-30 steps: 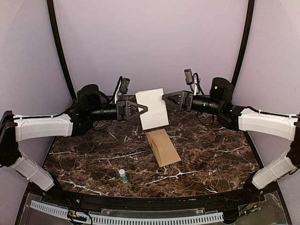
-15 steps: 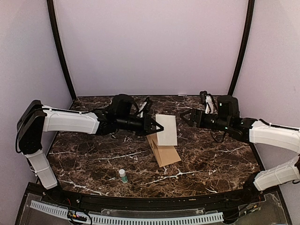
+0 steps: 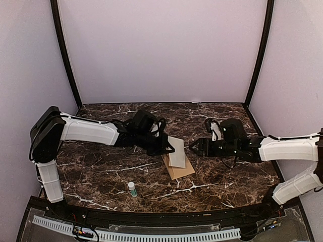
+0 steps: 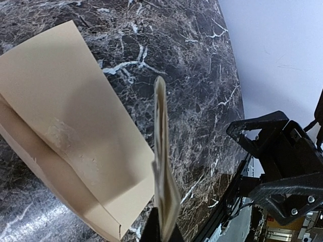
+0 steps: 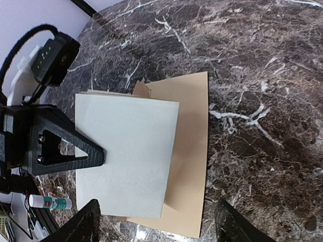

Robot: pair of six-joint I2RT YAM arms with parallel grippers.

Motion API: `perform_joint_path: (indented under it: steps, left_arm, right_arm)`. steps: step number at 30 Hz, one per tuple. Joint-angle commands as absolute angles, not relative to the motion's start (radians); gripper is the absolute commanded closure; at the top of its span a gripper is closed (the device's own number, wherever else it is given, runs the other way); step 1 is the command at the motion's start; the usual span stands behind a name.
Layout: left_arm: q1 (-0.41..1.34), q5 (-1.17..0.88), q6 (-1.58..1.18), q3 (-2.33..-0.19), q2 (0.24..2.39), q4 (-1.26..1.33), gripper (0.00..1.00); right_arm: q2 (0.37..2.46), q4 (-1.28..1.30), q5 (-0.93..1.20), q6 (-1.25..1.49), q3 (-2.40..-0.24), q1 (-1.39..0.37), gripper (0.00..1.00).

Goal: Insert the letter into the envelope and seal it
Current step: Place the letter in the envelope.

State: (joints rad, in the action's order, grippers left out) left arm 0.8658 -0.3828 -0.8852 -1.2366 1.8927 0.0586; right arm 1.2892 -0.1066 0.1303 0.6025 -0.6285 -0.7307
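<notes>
1. Left pincer (image 3: 170, 148): clamped on the letter (image 3: 177, 153). The grip sits on the letter's left edge. In the right wrist view, one black triangular finger lies over the face of the sheet at that edge.

2. Letter: a pale, plain sheet held clear of the bench (image 3: 101, 171) near its centre, with no support other than the left pincer. In the left wrist view it shows edge-on and upright. From above, it overlaps the far part of the envelope (image 3: 176, 172). Whether its lower edge touches the envelope cannot be told.

3. Envelope: tan-brown paper, lying flat on the dark marbled bench at the centre, its long side running from far-left to near-right. Its near part is uncovered. The letter is outside it, not inserted.

4. Right pincer (image 3: 194, 147): jaws apart, with nothing between them. It is low over the bench, just right of the letter and the envelope, and points left toward them. In the right wrist view its two fingers (image 5: 90, 222) stand on either side of the lower frame, with the letter and the envelope ahead of them.

5. The two pincers face each other across the letter, the left one touching it and the right one apart from it.

6. A small tube (image 3: 132, 189) with a white cap stands on the bench nearer than the envelope and to its left, well apart from both pincers.
</notes>
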Motion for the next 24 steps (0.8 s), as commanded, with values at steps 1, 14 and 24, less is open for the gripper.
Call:
perform_joint_path:
  steps: [1, 14, 24]
  left_arm:
    - [0.863, -0.328, -0.885, -1.254, 1.885, -0.023, 1.00]
    - [0.840, -0.295, -0.899, -1.201, 1.852, -0.043, 1.00]
    - [0.813, -0.275, -0.906, -1.132, 1.799, -0.047, 1.00]
  right_arm:
    - [1.363, -0.126, 0.131, 0.586, -0.669, -0.773, 0.28]
    - [1.596, -0.106, 0.163, 0.604, -0.759, -0.852, 0.50]
    - [1.683, -0.099, 0.169, 0.634, -0.781, -0.854, 0.52]
